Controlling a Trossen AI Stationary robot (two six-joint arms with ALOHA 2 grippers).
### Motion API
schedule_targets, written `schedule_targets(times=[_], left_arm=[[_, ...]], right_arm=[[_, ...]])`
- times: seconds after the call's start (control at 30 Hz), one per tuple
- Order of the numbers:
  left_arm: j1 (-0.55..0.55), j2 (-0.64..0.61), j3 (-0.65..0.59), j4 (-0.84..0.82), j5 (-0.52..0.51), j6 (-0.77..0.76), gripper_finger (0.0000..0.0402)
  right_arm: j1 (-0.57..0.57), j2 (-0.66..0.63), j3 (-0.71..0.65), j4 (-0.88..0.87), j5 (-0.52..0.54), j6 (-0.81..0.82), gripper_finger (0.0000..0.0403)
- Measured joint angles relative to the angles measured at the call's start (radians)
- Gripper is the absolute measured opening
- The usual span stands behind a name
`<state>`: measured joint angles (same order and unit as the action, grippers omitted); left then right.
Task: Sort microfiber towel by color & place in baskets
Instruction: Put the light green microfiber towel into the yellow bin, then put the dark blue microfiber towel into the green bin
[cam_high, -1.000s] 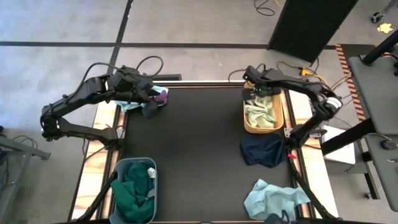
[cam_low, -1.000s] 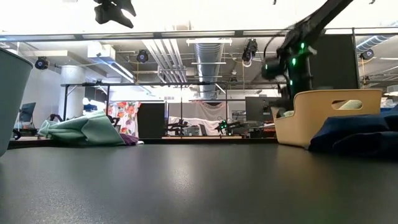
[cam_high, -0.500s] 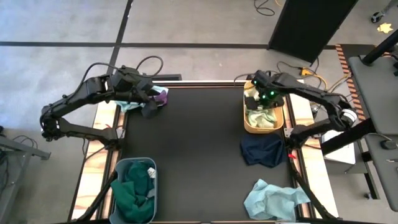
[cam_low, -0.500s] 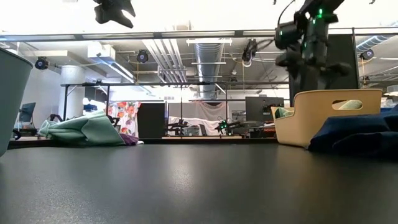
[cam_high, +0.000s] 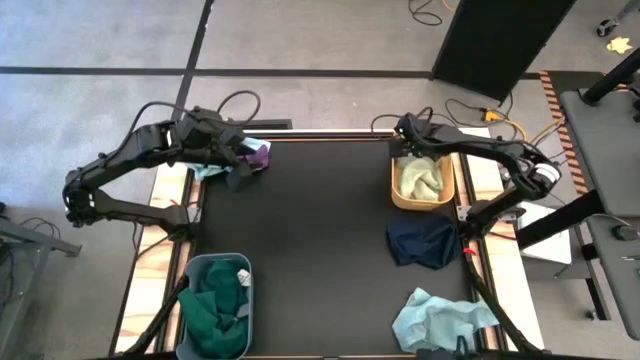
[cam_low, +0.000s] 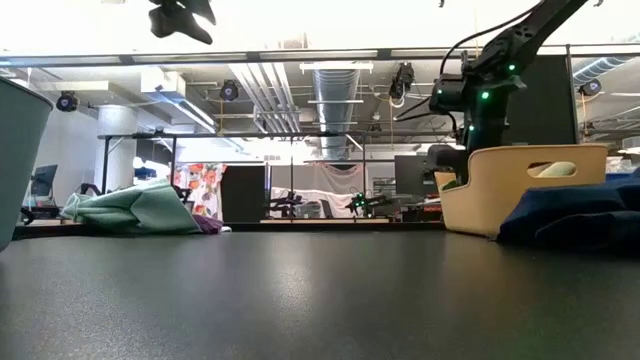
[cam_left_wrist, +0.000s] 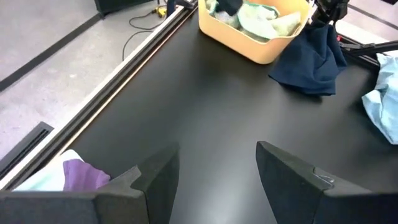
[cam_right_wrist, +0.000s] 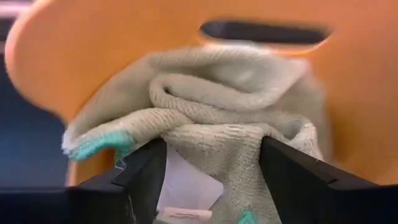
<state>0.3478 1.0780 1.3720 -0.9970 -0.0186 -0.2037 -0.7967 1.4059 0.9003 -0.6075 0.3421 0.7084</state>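
My left gripper (cam_high: 240, 172) hangs open over the table's far left corner, beside a purple towel (cam_high: 260, 155) and a pale teal towel (cam_high: 205, 170) lying there. My right gripper (cam_high: 405, 140) is open at the far end of the tan basket (cam_high: 447, 190), low by its rim (cam_low: 447, 160). In the right wrist view its fingers stand on either side of the pale green towel (cam_right_wrist: 230, 106) heaped in that basket. A navy towel (cam_high: 422, 240) lies against the basket's near end. A light blue towel (cam_high: 440, 318) lies at the table's near right. My right gripper (cam_right_wrist: 211, 174) points into the tan basket from its far end, with the pale green towel's folded heap (cam_right_wrist: 205, 140) between its open fingers. Whether the fingers touch the cloth, I cannot tell.
A grey-blue basket (cam_high: 190, 270) with dark green towels (cam_high: 212, 310) stands at the near left corner. The middle of the black table (cam_high: 320, 240) is bare. The tan basket's near wall with its handle slot (cam_right_wrist: 264, 30) stands ahead of my right gripper.
My right gripper rose over the tan basket, then swung toward the table's far edge and dropped to the basket's far end. The towels have stayed where they were.
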Motion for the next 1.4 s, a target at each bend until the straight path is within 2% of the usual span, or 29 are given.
schedule_targets(times=[0.1, 0.17, 0.23, 0.37, 0.47, 0.57, 0.77, 0.93, 1.07, 1.17, 1.3, 1.33, 1.4], left_arm=[[-0.01, -0.002, 0.0, -0.001, 0.0, -0.016, 0.0196], [-0.017, -0.002, 0.0, -0.001, 0.0, -0.019, 0.0196], [-0.025, -0.002, 0.0, -0.001, 0.0, -0.022, 0.0196], [-0.032, -0.002, 0.0, -0.001, 0.0, -0.022, 0.0196], [-0.031, -0.002, 0.0, -0.002, -0.001, -0.02, 0.0196], [-0.031, -0.003, 0.0, -0.001, -0.009, -0.013, 0.0196], [-0.031, -0.004, 0.0, 0.001, -0.03, 0.008, 0.0196], [-0.031, -0.004, 0.0, 0.002, -0.049, 0.028, 0.0196], [-0.033, -0.006, 0.0, 0.011, -0.049, 0.053, 0.0196], [-0.034, -0.005, 0.0, 0.038, -0.043, 0.064, 0.0196], [-0.048, 0.001, 0.0, 0.107, -0.022, 0.091, 0.0196], [-0.054, 0.003, 0.0, 0.128, -0.003, 0.103, 0.0196], [-0.066, 0.007, 0.0, 0.173, 0.102, 0.135, 0.0196]], right_arm=[[-0.002, 0.034, -0.002, -0.001, 0.133, -0.006, 0.0234], [-0.006, 0.07, -0.011, -0.003, 0.161, 0.006, 0.0231], [-0.014, 0.112, -0.017, 0.001, 0.136, 0.012, 0.0229], [-0.02, 0.189, -0.014, 0.013, -0.018, 0.014, 0.0228], [-0.016, 0.194, -0.003, -0.022, -0.075, 0.001, 0.0228], [-0.007, 0.144, 0.017, -0.073, -0.07, -0.027, 0.0228], [-0.006, -0.047, 0.102, -0.21, -0.027, -0.11, 0.0228], [0.028, -0.217, 0.155, -0.314, -0.08, -0.105, 0.0228], [0.161, -0.347, 0.155, -0.326, -0.209, -0.045, 0.0228], [0.335, -0.415, 0.147, -0.334, -0.328, 0.207, 0.0228], [0.661, -0.418, 0.141, -0.337, -0.376, 0.525, 0.0228], [0.732, -0.413, 0.141, -0.334, -0.384, 0.579, 0.0228], [0.86, -0.403, 0.141, -0.334, -0.385, 0.677, 0.0228]])
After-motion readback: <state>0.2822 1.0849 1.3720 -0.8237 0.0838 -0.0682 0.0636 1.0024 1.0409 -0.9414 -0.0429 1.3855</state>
